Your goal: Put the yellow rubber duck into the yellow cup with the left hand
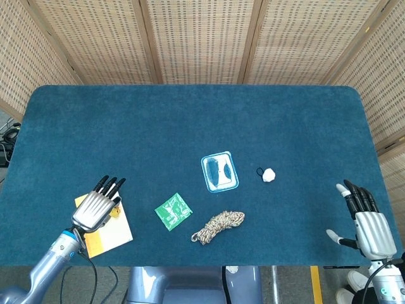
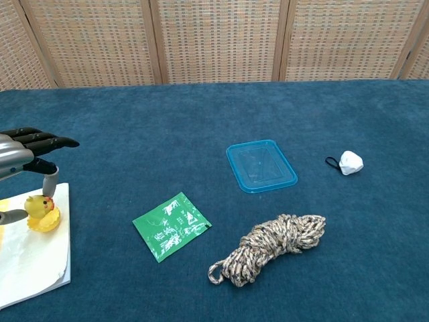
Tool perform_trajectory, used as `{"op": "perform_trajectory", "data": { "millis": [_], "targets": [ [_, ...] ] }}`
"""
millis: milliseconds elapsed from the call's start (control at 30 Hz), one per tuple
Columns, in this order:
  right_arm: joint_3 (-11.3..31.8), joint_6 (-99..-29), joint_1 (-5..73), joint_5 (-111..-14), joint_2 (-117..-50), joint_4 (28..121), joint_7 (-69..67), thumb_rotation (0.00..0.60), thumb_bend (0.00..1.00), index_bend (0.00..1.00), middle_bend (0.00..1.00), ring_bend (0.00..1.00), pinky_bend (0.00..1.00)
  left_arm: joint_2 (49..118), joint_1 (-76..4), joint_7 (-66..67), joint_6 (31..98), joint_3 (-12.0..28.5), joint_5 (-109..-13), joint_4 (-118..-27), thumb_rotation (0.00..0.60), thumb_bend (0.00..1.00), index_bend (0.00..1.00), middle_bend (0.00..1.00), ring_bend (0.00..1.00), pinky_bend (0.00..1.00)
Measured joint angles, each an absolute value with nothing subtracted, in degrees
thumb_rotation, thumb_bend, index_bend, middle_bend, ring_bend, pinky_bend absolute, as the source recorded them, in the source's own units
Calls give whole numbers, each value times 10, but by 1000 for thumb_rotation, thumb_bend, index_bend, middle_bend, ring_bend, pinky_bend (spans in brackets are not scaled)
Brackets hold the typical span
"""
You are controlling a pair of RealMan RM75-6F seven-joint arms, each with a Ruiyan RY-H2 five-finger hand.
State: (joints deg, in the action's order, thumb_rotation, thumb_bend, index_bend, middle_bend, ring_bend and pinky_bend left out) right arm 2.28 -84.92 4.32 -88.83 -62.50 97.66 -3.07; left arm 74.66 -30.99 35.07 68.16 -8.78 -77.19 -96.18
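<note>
My left hand (image 1: 95,209) (image 2: 20,155) hovers over the white and yellow notebook (image 2: 33,263) at the table's front left. The yellow rubber duck (image 2: 38,205) is pinched between its thumb and a finger, with the other fingers stretched out. The duck is held just above the small yellow cup (image 2: 45,222), which stands on the notebook. In the head view the hand mostly hides both duck and cup. My right hand (image 1: 369,223) is far off at the front right edge, fingers spread, holding nothing.
A green packet (image 2: 171,225) lies just right of the notebook. Further right are a coil of rope (image 2: 271,247), a blue plastic lid (image 2: 261,166) and a small white lump with a black loop (image 2: 350,162). Wicker screens stand behind the table.
</note>
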Motion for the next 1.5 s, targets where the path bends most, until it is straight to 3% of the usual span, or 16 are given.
{"op": "perform_trajectory", "data": {
  "millis": [400, 733, 1000, 1300, 1500],
  "targets": [
    [24, -848, 44, -886, -626, 975, -32, 600, 0, 60, 0, 0, 0, 767, -294, 297, 649, -63, -750, -891, 600, 338, 518, 0, 0, 32],
    [24, -849, 43, -886, -625, 975, -33, 600, 0, 60, 0, 0, 0, 780, -290, 297, 632, -54, -758, -885, 600, 339, 512, 0, 0, 32],
    [25, -849, 43, -886, -625, 975, -36, 600, 0, 60, 0, 0, 0, 778, -292, 317, 617, -46, -739, -889, 600, 328, 258, 0, 0, 5],
    [24, -848, 44, -886, -625, 974, -37, 600, 0, 60, 0, 0, 0, 767, -286, 320, 625, -36, -734, -917, 600, 325, 124, 0, 0, 0],
    [24, -848, 44, -887, -627, 972, -35, 600, 0, 60, 0, 0, 0, 756, -261, 306, 698, -31, -768, -949, 600, 309, 40, 0, 0, 0]
  ]
}}
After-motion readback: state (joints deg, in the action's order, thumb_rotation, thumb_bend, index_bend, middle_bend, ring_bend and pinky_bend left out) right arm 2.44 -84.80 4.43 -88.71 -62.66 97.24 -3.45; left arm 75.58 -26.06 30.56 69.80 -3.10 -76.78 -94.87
